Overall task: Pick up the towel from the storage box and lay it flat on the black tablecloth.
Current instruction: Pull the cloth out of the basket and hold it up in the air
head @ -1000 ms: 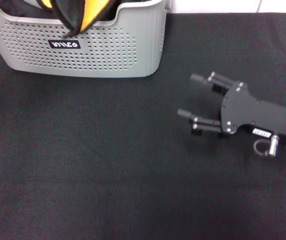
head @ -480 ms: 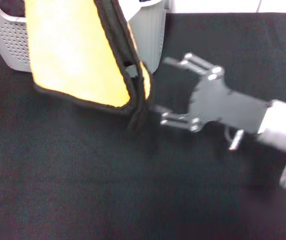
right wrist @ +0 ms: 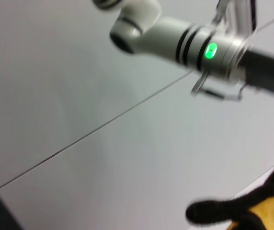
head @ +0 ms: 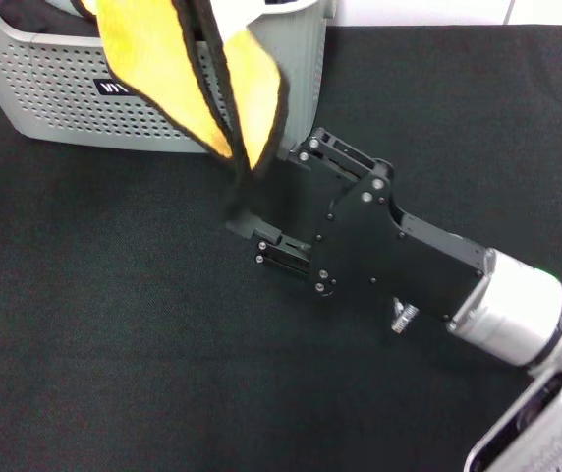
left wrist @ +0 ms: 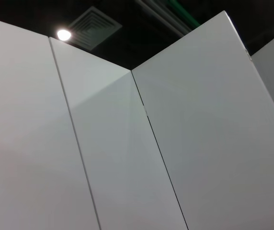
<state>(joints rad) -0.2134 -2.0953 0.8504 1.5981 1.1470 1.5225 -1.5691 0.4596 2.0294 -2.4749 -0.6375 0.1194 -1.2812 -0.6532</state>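
A towel hangs in the air at the far left — bright yellow face showing, thin black edging along its folds — draped down in front of the storage box. Its top runs out of the head view, so what holds it up cannot be seen there. The box is a light grey perforated basket with a black label partly hidden behind the cloth; it stands at the far left of the black tablecloth covering the desk.

The right gripper reaches in from the near right, a flat black body on a white wrist. Its jaws stand apart, pointing left toward the towel's lowest hanging tip, which dangles just at their opening — whether it touches them cannot be told.

The right wrist view shows a white arm with a green light, plus a corner of the yellow, black-edged cloth. The left wrist view shows only white wall panels and a ceiling lamp.
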